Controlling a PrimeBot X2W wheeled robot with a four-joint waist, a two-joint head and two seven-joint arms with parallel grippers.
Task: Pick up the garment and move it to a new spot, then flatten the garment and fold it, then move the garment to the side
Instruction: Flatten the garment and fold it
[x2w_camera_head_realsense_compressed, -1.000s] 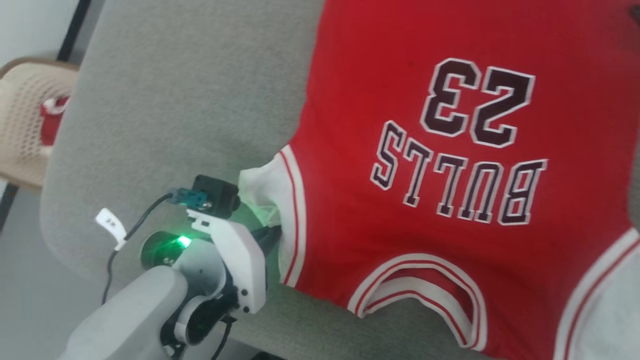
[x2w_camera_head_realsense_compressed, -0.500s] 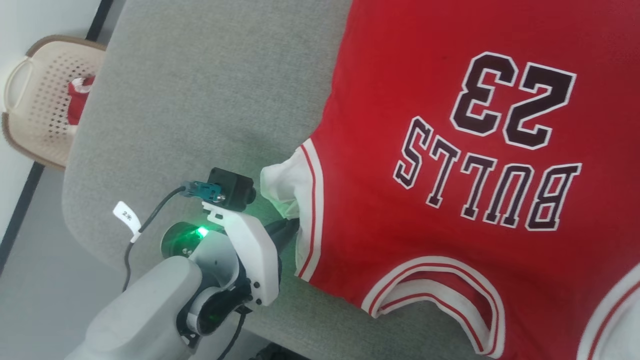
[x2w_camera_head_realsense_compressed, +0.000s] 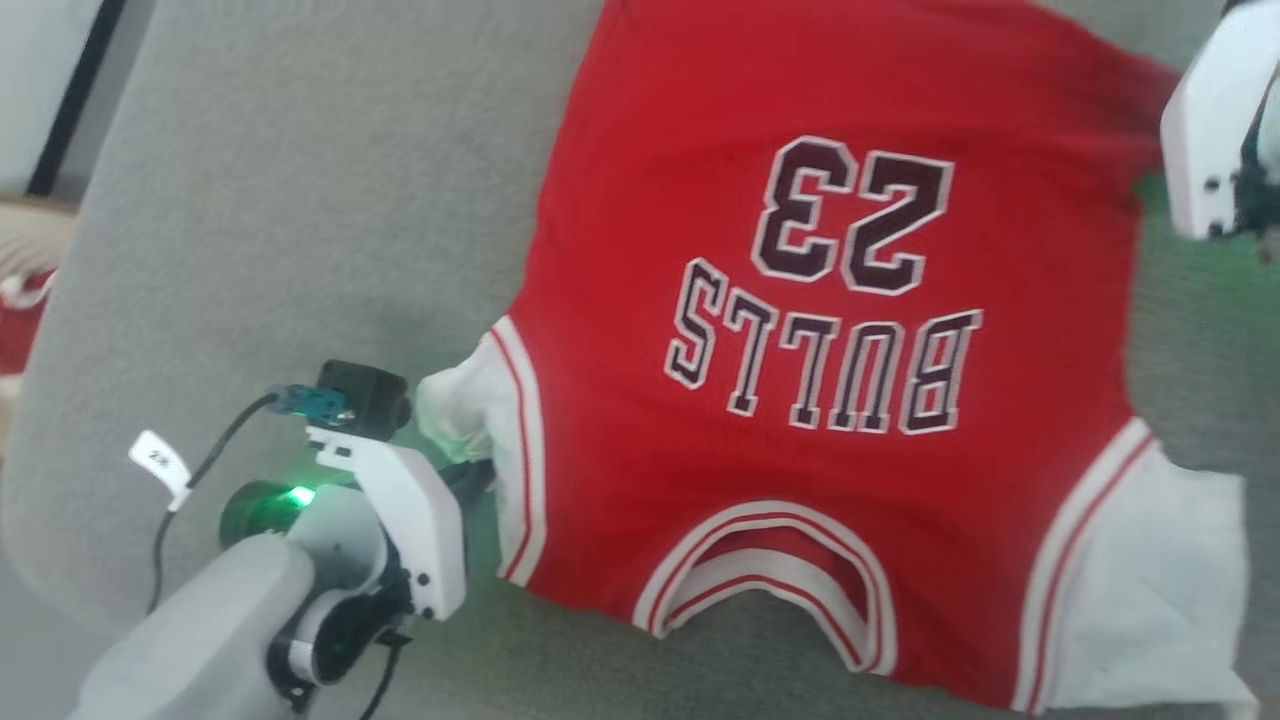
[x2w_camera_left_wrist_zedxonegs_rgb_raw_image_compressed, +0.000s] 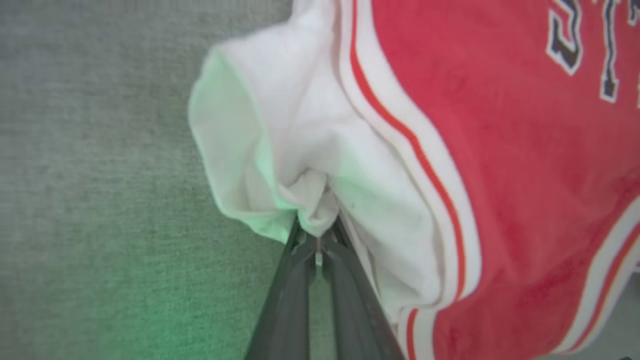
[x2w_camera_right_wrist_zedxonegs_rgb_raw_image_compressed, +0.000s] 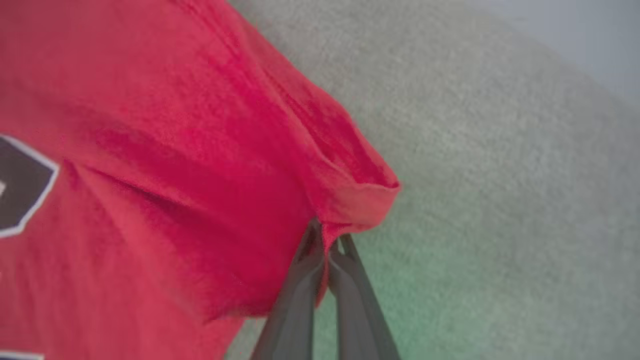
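The garment (x2w_camera_head_realsense_compressed: 800, 420), a red jersey with a dark "23" and white sleeves, lies spread face up on the grey padded surface (x2w_camera_head_realsense_compressed: 300, 200), its neck toward me. My left gripper (x2w_camera_head_realsense_compressed: 478, 472) is at the garment's left side, shut on a bunched fold of the white left sleeve (x2w_camera_left_wrist_zedxonegs_rgb_raw_image_compressed: 280, 150), as the left wrist view's gripper (x2w_camera_left_wrist_zedxonegs_rgb_raw_image_compressed: 318, 235) shows. My right gripper (x2w_camera_right_wrist_zedxonegs_rgb_raw_image_compressed: 325, 240) is shut on the red hem corner (x2w_camera_right_wrist_zedxonegs_rgb_raw_image_compressed: 360, 195) at the far right. Its white wrist housing (x2w_camera_head_realsense_compressed: 1205, 140) shows at the head view's top right. The right sleeve (x2w_camera_head_realsense_compressed: 1150, 590) lies flat.
A beige perforated basket (x2w_camera_head_realsense_compressed: 25, 250) holding some red cloth stands past the surface's left edge. The grey surface has a rounded near-left corner (x2w_camera_head_realsense_compressed: 40, 580), with floor beyond. Bare padding lies left of the garment.
The head camera has swung, bringing the right arm and the garment's right sleeve into view. My left gripper keeps its hold on the white sleeve.
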